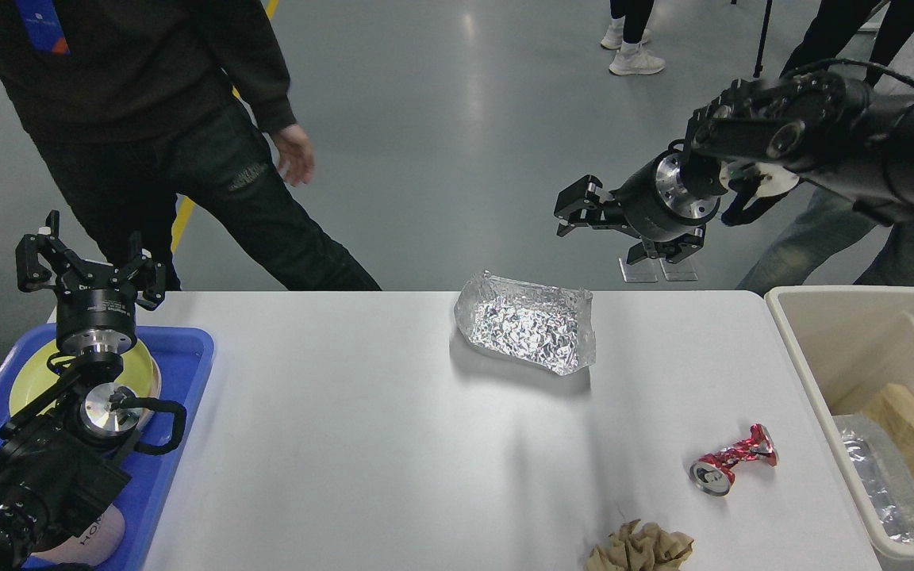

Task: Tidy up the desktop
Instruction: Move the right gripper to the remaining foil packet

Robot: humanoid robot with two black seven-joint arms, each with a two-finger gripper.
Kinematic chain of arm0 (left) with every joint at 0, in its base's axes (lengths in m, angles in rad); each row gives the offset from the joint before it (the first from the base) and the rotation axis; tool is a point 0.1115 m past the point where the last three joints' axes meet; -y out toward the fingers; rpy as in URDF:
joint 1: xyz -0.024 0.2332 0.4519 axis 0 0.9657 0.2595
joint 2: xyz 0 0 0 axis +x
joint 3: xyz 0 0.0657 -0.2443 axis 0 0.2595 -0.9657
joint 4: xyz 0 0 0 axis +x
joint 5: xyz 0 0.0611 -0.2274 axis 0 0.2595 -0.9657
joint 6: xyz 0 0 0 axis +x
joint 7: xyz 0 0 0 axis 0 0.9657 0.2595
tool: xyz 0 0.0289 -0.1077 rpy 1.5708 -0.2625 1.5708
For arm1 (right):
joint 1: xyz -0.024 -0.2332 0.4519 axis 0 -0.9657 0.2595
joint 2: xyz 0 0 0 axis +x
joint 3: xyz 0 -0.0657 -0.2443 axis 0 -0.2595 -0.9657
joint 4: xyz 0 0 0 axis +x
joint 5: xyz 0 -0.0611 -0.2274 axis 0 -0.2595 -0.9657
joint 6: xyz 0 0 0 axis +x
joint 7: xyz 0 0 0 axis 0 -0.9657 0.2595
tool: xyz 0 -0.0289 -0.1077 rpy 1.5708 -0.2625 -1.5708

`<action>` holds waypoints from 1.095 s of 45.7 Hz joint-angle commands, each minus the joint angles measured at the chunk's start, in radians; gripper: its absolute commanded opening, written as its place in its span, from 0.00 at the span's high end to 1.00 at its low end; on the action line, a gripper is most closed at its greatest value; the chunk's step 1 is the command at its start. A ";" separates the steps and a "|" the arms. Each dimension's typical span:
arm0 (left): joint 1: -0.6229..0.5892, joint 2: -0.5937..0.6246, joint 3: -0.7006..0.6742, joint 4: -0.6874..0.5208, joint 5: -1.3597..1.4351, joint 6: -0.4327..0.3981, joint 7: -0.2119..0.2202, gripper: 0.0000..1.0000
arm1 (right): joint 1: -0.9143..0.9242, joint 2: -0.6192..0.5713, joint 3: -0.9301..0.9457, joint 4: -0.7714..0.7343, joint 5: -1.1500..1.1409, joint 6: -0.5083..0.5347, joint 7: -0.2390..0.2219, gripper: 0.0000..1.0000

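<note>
Nearest me, crumpled brown paper (pixel 638 549) at the counter's (pixel 346 444) front edge, crushed red can (pixel 731 461) just behind it toward the right. The counter itself: white, matte, rounded corners, filling the middle of my view. Wide bare stretch centre-left. Blue tray (pixel 179 373) overlaps its left edge, beige bin (pixel 802 349) against the right. Crinkled foil tray (pixel 526 331) near the far edge. My left end effector (pixel 90 266) over the blue tray, fingers spread, empty. Right end effector (pixel 576 210) beyond the far edge, high, fingers apart, holding nothing.

desktop (pixel 346 444): foil tray (pixel 526 331), crushed can (pixel 731 461) | left tool (pixel 89 266) spread | right tool (pixel 572 212) raised
</note>
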 commanded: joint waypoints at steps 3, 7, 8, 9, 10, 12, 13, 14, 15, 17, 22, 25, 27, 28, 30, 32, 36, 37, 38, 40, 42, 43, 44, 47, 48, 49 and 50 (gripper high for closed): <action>0.000 0.000 0.000 -0.001 0.000 0.000 0.000 0.04 | 0.249 -0.072 0.000 0.173 0.000 0.112 0.000 0.00; 0.000 0.000 0.000 -0.001 0.000 0.000 0.000 0.04 | 0.316 -0.093 0.003 0.202 0.000 0.118 0.000 0.00; 0.000 0.000 0.000 0.000 0.000 0.000 0.000 0.04 | 0.319 -0.093 0.003 0.202 0.000 0.118 0.000 0.00; 0.000 0.000 -0.001 0.000 0.000 0.000 0.000 0.04 | 0.319 -0.093 0.003 0.202 0.000 0.118 0.000 0.00; -0.001 0.000 0.000 0.000 0.000 0.000 0.000 0.04 | 0.316 -0.090 0.003 0.201 -0.001 0.115 0.000 0.00; 0.000 0.000 0.000 0.000 0.000 0.000 0.000 0.04 | 0.299 -0.086 0.001 0.194 -0.003 0.104 0.000 0.00; 0.000 0.000 0.000 0.000 0.000 0.000 0.000 0.04 | 0.282 -0.084 0.001 0.191 -0.003 0.101 0.000 0.00; 0.000 0.000 -0.001 0.000 0.000 0.000 0.000 0.04 | 0.261 -0.083 0.003 0.190 -0.003 0.098 0.000 0.00; 0.000 0.000 -0.001 0.000 0.000 0.000 0.000 0.04 | 0.239 -0.083 0.004 0.190 0.000 0.095 0.000 0.00; 0.000 0.000 -0.001 0.000 0.000 0.000 0.000 0.04 | 0.192 -0.083 0.012 0.179 0.000 0.089 0.000 0.00; 0.000 0.000 0.000 0.000 0.000 0.000 0.000 0.04 | 0.051 -0.057 0.046 0.087 0.000 0.083 0.000 0.00; 0.000 0.000 0.000 0.000 0.000 0.000 0.000 0.04 | -0.037 -0.015 0.058 0.023 0.000 0.057 -0.002 0.00; 0.000 0.000 -0.001 -0.001 0.000 0.000 0.000 0.04 | -0.097 0.000 0.059 -0.025 0.000 0.017 -0.002 0.00; 0.000 0.000 0.000 0.000 0.000 0.000 0.000 0.04 | -0.127 0.005 0.059 -0.046 0.000 -0.009 -0.002 0.00; 0.000 0.000 0.000 0.000 0.000 0.000 0.000 0.04 | -0.184 0.014 0.059 -0.089 0.000 -0.061 -0.003 0.00; 0.000 0.000 -0.001 0.000 0.000 0.000 0.000 0.04 | -0.236 0.026 0.058 -0.118 -0.003 -0.114 -0.005 0.00; 0.000 0.000 -0.001 0.000 0.000 0.000 0.000 0.04 | -0.324 0.055 0.038 -0.168 -0.011 -0.201 -0.005 0.00; 0.000 0.000 0.000 0.000 0.000 0.000 0.000 0.04 | -0.344 0.058 0.038 -0.180 -0.012 -0.215 -0.005 0.00; 0.000 0.000 0.000 -0.001 0.000 0.000 0.000 0.04 | -0.364 0.061 0.036 -0.191 -0.012 -0.226 -0.005 0.00; 0.000 0.000 0.000 0.000 0.000 0.000 0.000 0.04 | -0.398 0.061 0.038 -0.204 -0.014 -0.241 -0.005 0.00; 0.000 0.000 0.000 -0.001 0.000 0.000 0.000 0.04 | -0.427 0.061 0.049 -0.209 -0.014 -0.244 -0.005 0.00; 0.000 0.000 0.000 0.000 0.000 0.000 0.000 0.04 | -0.439 0.061 0.049 -0.209 -0.014 -0.247 -0.005 0.00; -0.001 0.000 0.000 0.000 0.000 0.000 0.000 0.04 | -0.453 0.061 0.050 -0.211 -0.014 -0.252 -0.005 0.00; 0.000 0.000 0.000 -0.001 0.000 0.000 0.000 0.04 | -0.499 0.065 0.058 -0.226 -0.014 -0.266 -0.005 0.00; -0.001 0.000 0.000 0.000 0.000 0.000 0.000 0.04 | -0.511 0.065 0.058 -0.230 -0.014 -0.272 -0.006 0.00; 0.000 0.000 0.000 -0.001 0.000 0.000 0.000 0.04 | -0.523 0.066 0.058 -0.234 -0.014 -0.278 -0.005 0.00; 0.000 0.000 0.000 0.000 0.000 0.000 0.000 0.04 | -0.533 0.068 0.058 -0.237 -0.014 -0.282 -0.005 0.00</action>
